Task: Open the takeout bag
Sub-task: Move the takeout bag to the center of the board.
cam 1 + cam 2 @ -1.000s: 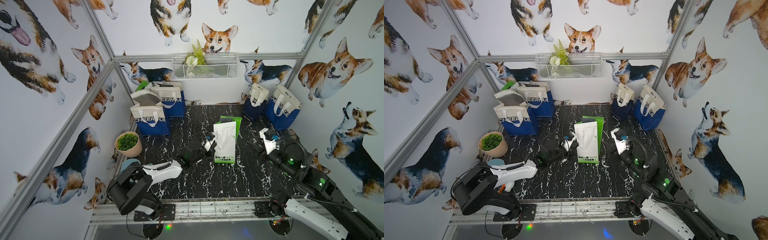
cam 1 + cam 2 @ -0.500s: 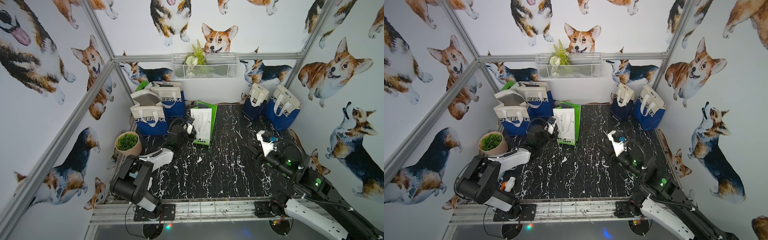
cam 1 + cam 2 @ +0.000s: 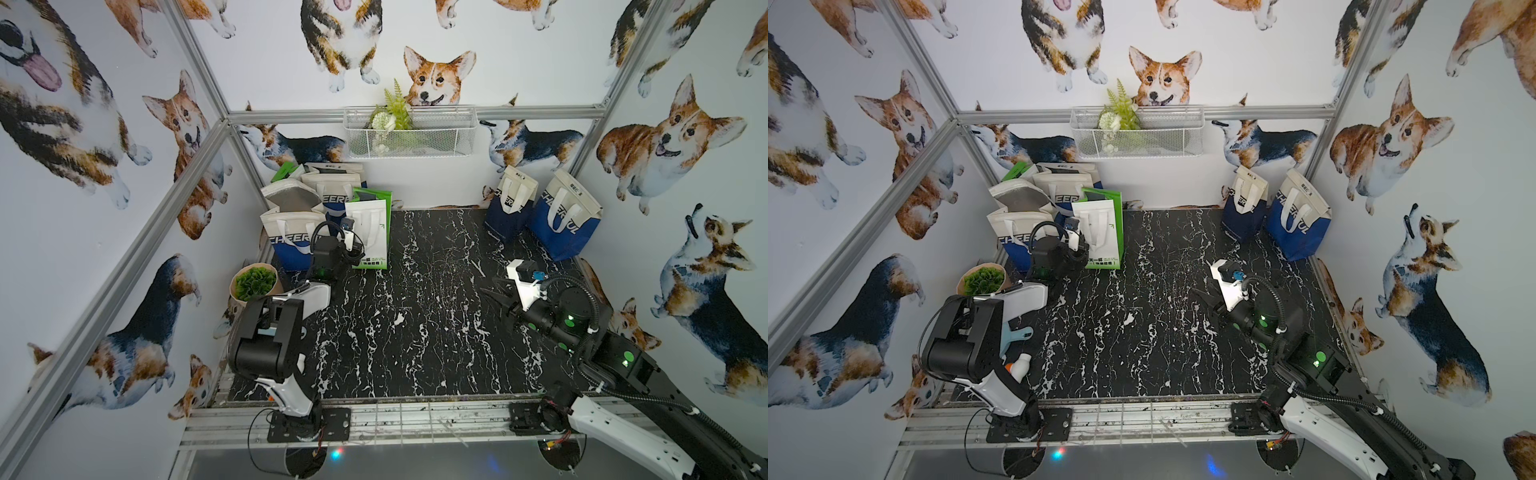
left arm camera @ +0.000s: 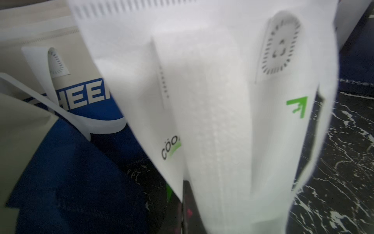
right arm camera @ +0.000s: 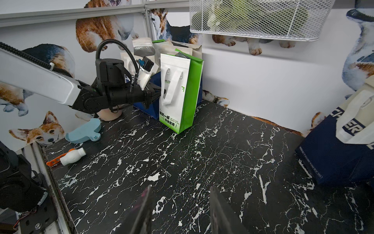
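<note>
The takeout bag (image 3: 371,232) (image 3: 1100,232) is white in front with green sides. It stands upright at the back left of the black marble table (image 3: 415,332), against the blue bags. Its top looks nearly closed in the right wrist view (image 5: 178,91). My left gripper (image 3: 360,254) (image 3: 1086,249) (image 5: 160,94) is shut at the bag's front left edge, on the white fabric by the handle. In the left wrist view the bag (image 4: 232,101) fills the middle, blurred. My right gripper (image 3: 492,286) (image 3: 1202,291) (image 5: 181,186) hangs open over bare table on the right, holding nothing.
Several blue-and-cream bags (image 3: 297,237) crowd the back left corner, and two more (image 3: 565,224) stand at the back right. A potted plant (image 3: 254,284) sits at the left edge. A blue scoop (image 5: 83,131) and a white bottle (image 5: 72,156) lie front left. A wire basket (image 3: 409,133) hangs on the back wall.
My left arm has swung the takeout bag from the table's middle to the back left, beside the blue bags. My right gripper has moved a little to the left.
</note>
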`<action>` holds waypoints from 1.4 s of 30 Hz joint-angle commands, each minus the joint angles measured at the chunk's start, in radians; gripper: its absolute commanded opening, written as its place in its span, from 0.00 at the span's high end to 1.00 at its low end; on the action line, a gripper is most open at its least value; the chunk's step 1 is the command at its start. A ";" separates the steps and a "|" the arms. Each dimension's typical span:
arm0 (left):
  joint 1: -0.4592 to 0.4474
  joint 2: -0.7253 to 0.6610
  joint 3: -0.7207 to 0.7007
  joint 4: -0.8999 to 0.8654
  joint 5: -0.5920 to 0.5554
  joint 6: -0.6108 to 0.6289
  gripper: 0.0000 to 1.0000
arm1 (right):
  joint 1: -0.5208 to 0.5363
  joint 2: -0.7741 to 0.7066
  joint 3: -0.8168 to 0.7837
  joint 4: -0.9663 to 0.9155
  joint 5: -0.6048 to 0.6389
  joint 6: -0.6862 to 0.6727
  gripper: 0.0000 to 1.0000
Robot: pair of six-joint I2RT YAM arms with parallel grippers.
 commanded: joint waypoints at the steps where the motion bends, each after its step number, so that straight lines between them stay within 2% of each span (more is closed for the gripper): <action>1: 0.010 0.023 0.011 0.112 -0.039 0.004 1.00 | 0.002 0.008 -0.005 0.049 -0.013 -0.013 0.53; 12: 0.027 -0.011 -0.019 0.129 -0.228 0.014 1.00 | 0.003 0.045 -0.007 0.057 -0.014 -0.032 0.52; 22: 0.032 -0.032 -0.049 0.121 -0.337 0.009 1.00 | 0.001 0.049 -0.010 0.056 -0.014 -0.035 0.52; 27: 0.034 -0.032 -0.056 0.131 -0.317 -0.015 1.00 | 0.003 0.062 0.001 0.043 -0.015 -0.031 0.52; 28: 0.034 -0.032 -0.057 0.132 -0.311 -0.024 0.98 | 0.003 0.062 0.000 0.042 -0.015 -0.030 0.52; 30: 0.035 -0.032 -0.063 0.128 -0.277 -0.043 0.73 | 0.002 0.059 -0.001 0.043 -0.014 -0.029 0.52; 33: 0.028 -0.082 -0.068 0.091 -0.226 -0.076 0.54 | 0.003 0.056 -0.004 0.046 -0.011 -0.030 0.51; 38: 0.016 -0.158 -0.081 -0.045 -0.174 -0.154 0.35 | 0.002 0.054 -0.007 0.049 -0.006 -0.029 0.51; 42: -0.008 -0.274 -0.117 -0.189 -0.158 -0.258 0.32 | 0.003 0.056 -0.011 0.052 -0.001 -0.029 0.51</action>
